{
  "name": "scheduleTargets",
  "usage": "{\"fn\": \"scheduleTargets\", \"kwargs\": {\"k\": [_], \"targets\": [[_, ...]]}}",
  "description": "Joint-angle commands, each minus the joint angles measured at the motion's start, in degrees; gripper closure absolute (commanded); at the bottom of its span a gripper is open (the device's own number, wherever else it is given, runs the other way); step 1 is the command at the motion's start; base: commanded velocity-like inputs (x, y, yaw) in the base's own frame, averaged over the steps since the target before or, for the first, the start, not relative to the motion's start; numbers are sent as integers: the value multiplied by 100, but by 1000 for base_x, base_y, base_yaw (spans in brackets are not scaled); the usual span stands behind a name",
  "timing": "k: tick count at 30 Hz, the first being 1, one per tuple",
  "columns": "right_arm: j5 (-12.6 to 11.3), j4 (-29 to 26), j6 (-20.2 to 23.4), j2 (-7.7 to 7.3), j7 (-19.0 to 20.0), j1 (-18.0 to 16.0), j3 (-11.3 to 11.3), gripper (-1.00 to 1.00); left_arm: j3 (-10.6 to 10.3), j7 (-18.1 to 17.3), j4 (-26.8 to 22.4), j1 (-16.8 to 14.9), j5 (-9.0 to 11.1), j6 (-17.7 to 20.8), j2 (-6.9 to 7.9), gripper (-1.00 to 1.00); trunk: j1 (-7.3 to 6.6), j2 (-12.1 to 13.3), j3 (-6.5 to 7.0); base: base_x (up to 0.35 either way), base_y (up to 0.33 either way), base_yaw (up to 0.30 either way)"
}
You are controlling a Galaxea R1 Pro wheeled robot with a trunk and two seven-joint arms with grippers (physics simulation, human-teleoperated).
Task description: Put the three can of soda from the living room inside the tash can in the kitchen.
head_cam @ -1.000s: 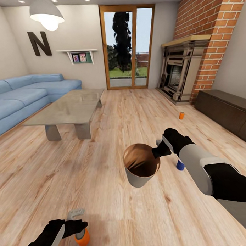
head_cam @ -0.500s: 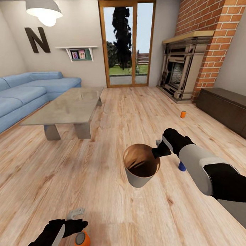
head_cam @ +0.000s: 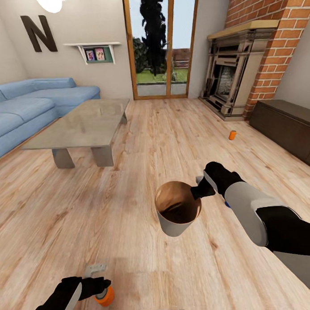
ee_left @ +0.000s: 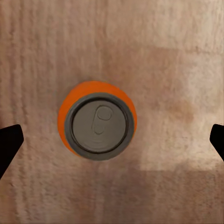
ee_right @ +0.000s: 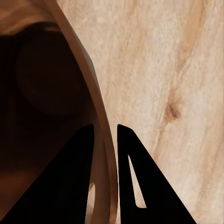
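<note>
An orange can of soda (head_cam: 105,296) stands upright on the wood floor at the head view's lower left. My left gripper (head_cam: 99,277) hangs open above it. In the left wrist view the can's silver top (ee_left: 98,122) lies between the wide-apart fingertips (ee_left: 9,144). My right gripper (head_cam: 201,189) is shut on the rim of the grey tash can (head_cam: 177,217), held above the floor; the right wrist view shows both fingers pinching that rim (ee_right: 100,116). A second orange can (head_cam: 232,135) stands far right. A sliver of the blue can (head_cam: 227,204) peeks from behind my right forearm.
A glass-topped coffee table (head_cam: 82,126) and blue sofa (head_cam: 24,110) stand at the left. The brick fireplace (head_cam: 232,76) and a long dark cabinet (head_cam: 283,123) line the right wall. Glass doors (head_cam: 162,47) are at the back.
The whole picture has shifted, so the camera has moved. The blue can has slipped almost fully behind my right forearm. Both arms keep their poses.
</note>
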Motion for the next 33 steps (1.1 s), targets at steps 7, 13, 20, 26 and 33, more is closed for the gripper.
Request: {"fn": "scheduleTargets", "kwargs": {"k": [7,13,20,26,33], "targets": [[-159,-2,17,2,20,7,-36,100,2,-3,-19,0,4,-30,0,-100,1,-3,-69,0,0,0],[-148,-2,17,4,20,19,-35,100,2,-8,-27,0,5,-46,4,-100,1,-3,-110,85,83,0],[-142,-2,17,7,20,20,-29,100,-6,-2,-28,0,2,-59,0,-100,1,-3,-157,33,31,0],[-141,-2,17,8,20,20,-27,100,-32,0,-21,0,-1,-43,-9,-100,14,-9,-308,3,3,0],[-138,-9,17,8,17,26,-19,100,-59,4,-1,0,-10,-13,-31,-100,27,-16,-463,0,0,0]]}}
